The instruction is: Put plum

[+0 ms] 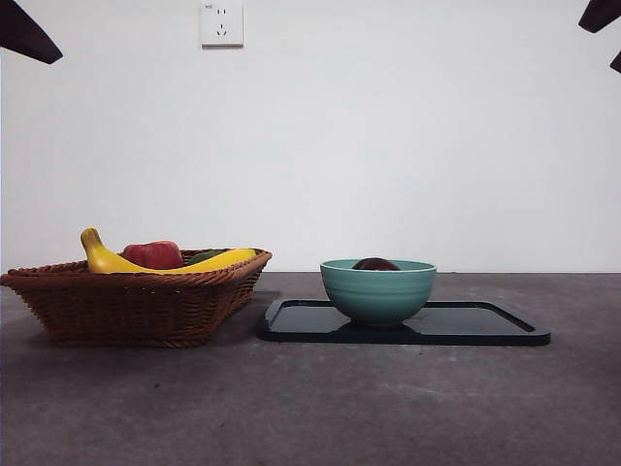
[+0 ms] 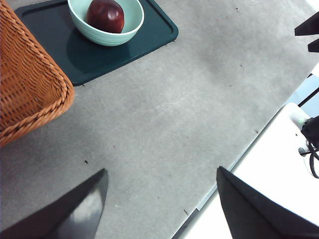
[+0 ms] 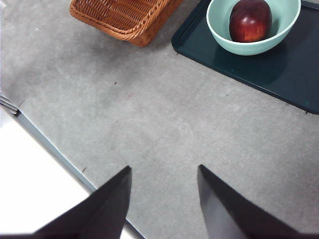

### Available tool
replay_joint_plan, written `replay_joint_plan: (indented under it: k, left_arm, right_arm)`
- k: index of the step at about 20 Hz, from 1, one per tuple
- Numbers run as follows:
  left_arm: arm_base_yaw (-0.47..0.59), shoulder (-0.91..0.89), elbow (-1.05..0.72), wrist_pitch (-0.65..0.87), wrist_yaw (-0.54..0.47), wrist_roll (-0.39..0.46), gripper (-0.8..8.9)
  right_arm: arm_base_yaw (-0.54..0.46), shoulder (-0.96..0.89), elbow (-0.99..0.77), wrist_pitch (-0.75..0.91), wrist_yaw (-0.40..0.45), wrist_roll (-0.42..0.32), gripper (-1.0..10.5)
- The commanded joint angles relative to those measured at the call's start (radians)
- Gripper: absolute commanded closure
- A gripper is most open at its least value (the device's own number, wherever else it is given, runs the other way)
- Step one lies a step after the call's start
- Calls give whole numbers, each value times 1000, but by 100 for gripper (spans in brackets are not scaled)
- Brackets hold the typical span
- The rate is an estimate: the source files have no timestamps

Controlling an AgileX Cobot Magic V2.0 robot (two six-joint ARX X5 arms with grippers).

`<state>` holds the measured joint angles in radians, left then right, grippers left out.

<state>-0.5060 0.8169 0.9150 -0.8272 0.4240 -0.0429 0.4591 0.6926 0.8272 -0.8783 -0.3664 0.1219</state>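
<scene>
The plum (image 1: 375,264) is a dark maroon, glossy fruit lying inside a teal bowl (image 1: 377,289); only its top shows over the rim in the front view. Both wrist views show the plum (image 2: 105,15) (image 3: 250,20) resting in the bowl (image 2: 130,29) (image 3: 225,37). The bowl stands on a dark tray (image 1: 485,325). My left gripper (image 2: 160,185) is open, high above bare table near its edge, far from the bowl. My right gripper (image 3: 164,180) is open too, also raised over bare table and holding nothing.
A brown wicker basket (image 1: 136,301) stands left of the tray, holding a yellow banana (image 1: 116,260) and a brighter red fruit (image 1: 153,254). Grey table (image 1: 320,408) spreads in front. A wall socket (image 1: 221,23) is on the white wall.
</scene>
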Motion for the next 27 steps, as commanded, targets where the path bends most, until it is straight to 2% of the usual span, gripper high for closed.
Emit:
replay_joint_plan:
  k: [1, 6, 9, 12, 18, 23, 27]
  left_arm:
    - [-5, 5, 11, 11, 4, 1, 466]
    - [-5, 6, 11, 21, 4, -7, 472]
    - [-12, 27, 21, 97, 4, -78, 471]
    - [-26, 113, 66, 172, -6, -83, 471]
    - [-55, 464, 328, 199, -94, -82, 471]
    - [-76, 782, 621, 198, -95, -82, 471]
    - [-95, 983, 782, 201, -120, -76, 471]
  right_arm:
    - [6, 5, 6, 10, -1, 10, 734]
    - [6, 5, 6, 10, -1, 10, 734]
    - [6, 5, 6, 10, -1, 10, 734]
    - [6, 5, 6, 10, -2, 10, 734]
    - [6, 5, 6, 10, -1, 10, 734]
    - [6, 5, 6, 10, -1, 10, 734]
    - [6, 5, 6, 11, 0, 10, 734]
